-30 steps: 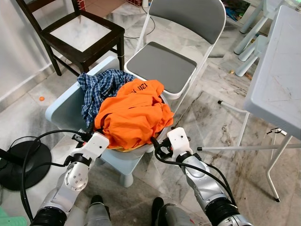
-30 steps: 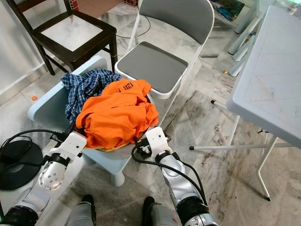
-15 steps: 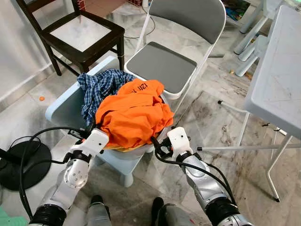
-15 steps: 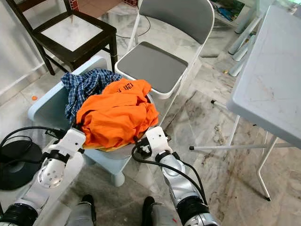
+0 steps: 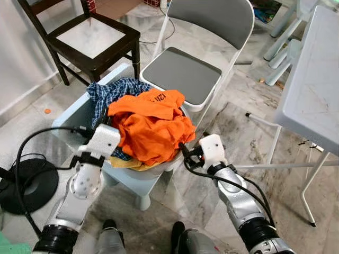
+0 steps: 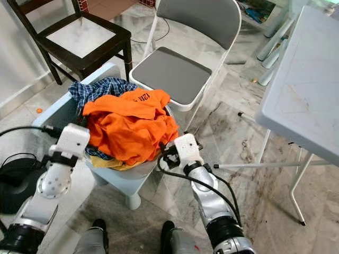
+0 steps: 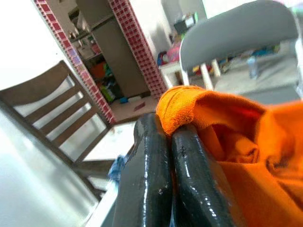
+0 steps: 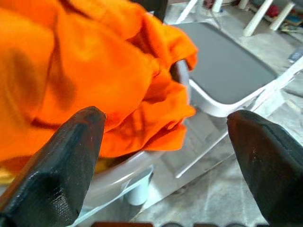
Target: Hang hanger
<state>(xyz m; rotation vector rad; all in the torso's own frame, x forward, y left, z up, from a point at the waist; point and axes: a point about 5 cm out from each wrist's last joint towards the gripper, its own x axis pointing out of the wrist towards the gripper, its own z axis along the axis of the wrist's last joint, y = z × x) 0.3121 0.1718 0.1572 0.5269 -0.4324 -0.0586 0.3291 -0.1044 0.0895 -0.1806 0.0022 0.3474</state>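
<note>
The left hand [image 7: 165,156] was pinched tight on a fold of the orange shirt [image 5: 151,127], holding it at the left side of the pile. The shirt lay heaped over a blue plaid shirt [image 5: 114,92] on a pale blue plastic chair [image 5: 71,119], near the robot. The right hand [image 5: 183,153] hovered just right of the pile, its fingers [image 8: 57,170] spread wide and apart from the cloth. A grey folding chair [image 5: 183,71] stood just beyond, a dark wooden chair [image 5: 90,37] far left, and a white worktop [image 5: 312,84] to the right.
</note>
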